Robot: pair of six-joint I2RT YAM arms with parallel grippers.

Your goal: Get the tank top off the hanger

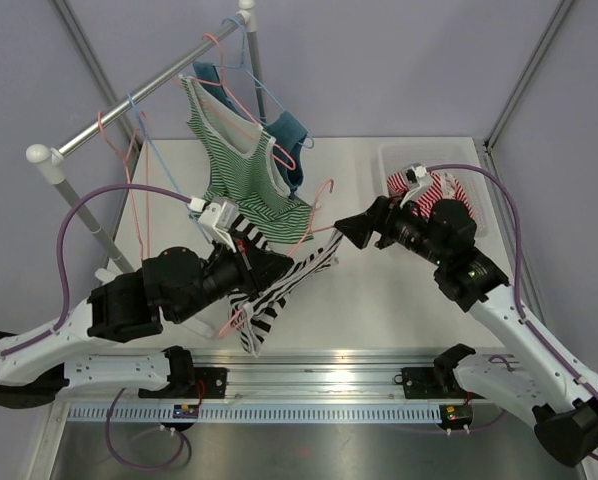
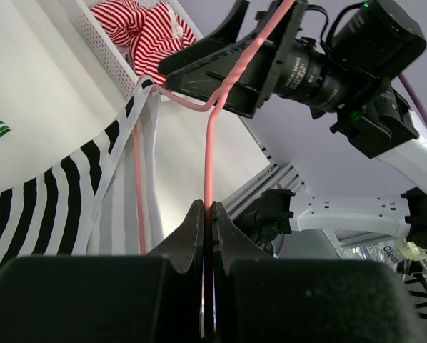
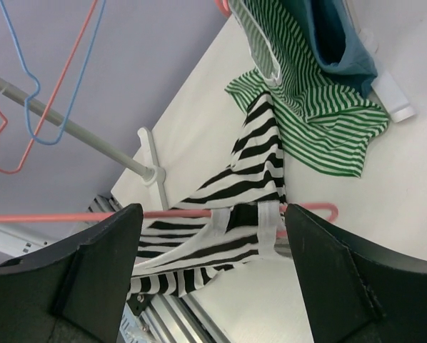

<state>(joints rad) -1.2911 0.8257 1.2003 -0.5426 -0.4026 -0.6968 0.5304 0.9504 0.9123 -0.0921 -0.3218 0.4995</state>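
Note:
A black-and-white striped tank top (image 1: pixel 277 297) hangs on a pink hanger (image 1: pixel 317 208) held well above the table. My left gripper (image 1: pixel 282 264) is shut on the hanger's wire (image 2: pixel 208 164); the top drapes to its left (image 2: pixel 49 200). My right gripper (image 1: pixel 345 228) is open, right at the hanger's far end. In the right wrist view its fingers (image 3: pixel 99 264) straddle the hanger bar (image 3: pixel 178 213) and the top's white straps (image 3: pixel 270 230) without holding them. In the left wrist view the pink wire passes between the left gripper's fingers.
A clothes rack (image 1: pixel 139 95) at the back left carries a green striped top (image 1: pixel 241 172), a teal garment (image 1: pixel 285 133), and spare pink and blue hangers (image 1: pixel 139 140). A white bin (image 1: pixel 476 205) at the back right holds a red striped garment (image 1: pixel 434 185).

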